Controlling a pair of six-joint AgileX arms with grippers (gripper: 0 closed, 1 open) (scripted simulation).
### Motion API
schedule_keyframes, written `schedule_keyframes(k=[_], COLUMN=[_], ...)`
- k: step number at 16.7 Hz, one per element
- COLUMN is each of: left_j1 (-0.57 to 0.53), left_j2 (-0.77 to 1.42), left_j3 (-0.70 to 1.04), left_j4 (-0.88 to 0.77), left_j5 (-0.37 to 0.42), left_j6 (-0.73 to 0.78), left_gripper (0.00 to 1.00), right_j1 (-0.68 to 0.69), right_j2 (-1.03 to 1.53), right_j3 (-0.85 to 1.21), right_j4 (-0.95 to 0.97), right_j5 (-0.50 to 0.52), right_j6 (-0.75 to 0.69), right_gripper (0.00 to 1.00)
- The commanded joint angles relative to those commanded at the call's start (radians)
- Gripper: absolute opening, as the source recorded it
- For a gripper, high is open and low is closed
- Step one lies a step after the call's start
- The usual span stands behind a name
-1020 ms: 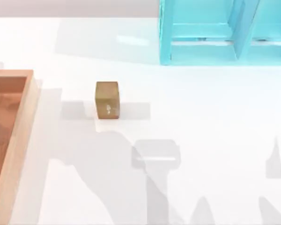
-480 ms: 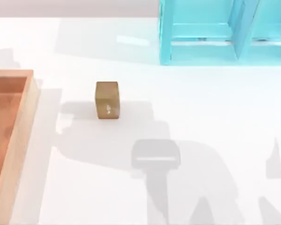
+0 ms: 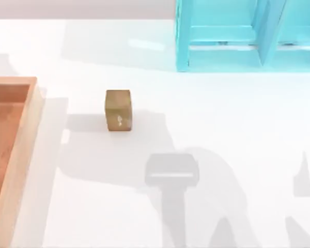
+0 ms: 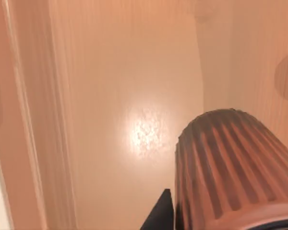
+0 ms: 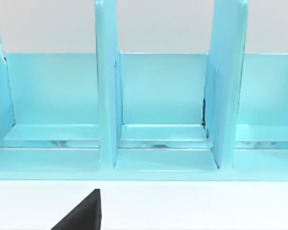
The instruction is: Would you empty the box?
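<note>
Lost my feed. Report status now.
Left pincer over the box, beside a ribbed brown cup. Right pincer faces the turquoise shelf unit. Tan cube out on the table.

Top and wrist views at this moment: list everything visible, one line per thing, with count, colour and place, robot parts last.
box: one, reddish-orange floor with tan rim, at the table's left edge.
ribbed cup: one, brown, over the box floor in the left wrist view; whether it rests there or is lifted cannot be told.
cube: one, tan, on the table right of the box, apart from it.
shelf unit: one, turquoise-blue, far right of the table; compartments facing the right wrist camera hold nothing.
table: one, white.
left gripper: dark finger beside the cup.
right gripper: dark finger before the shelf.
</note>
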Motion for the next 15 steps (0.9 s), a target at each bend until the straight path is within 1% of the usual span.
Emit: schedule_keyframes(k=[3,6,10,15], left_j1=[-0.032,-0.149,-0.404,-0.786], left_j2=[-0.004,-0.011,-0.033,-0.075], left_j3=[-0.014,-0.061,-0.177,-0.364], left_j4=[0.011,0.046,0.123,0.243], left_j5=[0.0,-0.003,-0.007,-0.009], left_j6=[-0.032,-0.154,-0.42,-0.797], left_gripper=[0.0,0.0,0.0,0.0], right_j1=[0.0,0.0,0.0,0.0], right_j2=[0.0,0.0,0.0,0.0], right_j3=[0.0,0.0,0.0,0.0], right_j4=[0.0,0.0,0.0,0.0], right_j5=[0.0,0.0,0.0,0.0], right_j6=[0.0,0.0,0.0,0.0], right_gripper=[1.0,1.0,1.0,1.0])
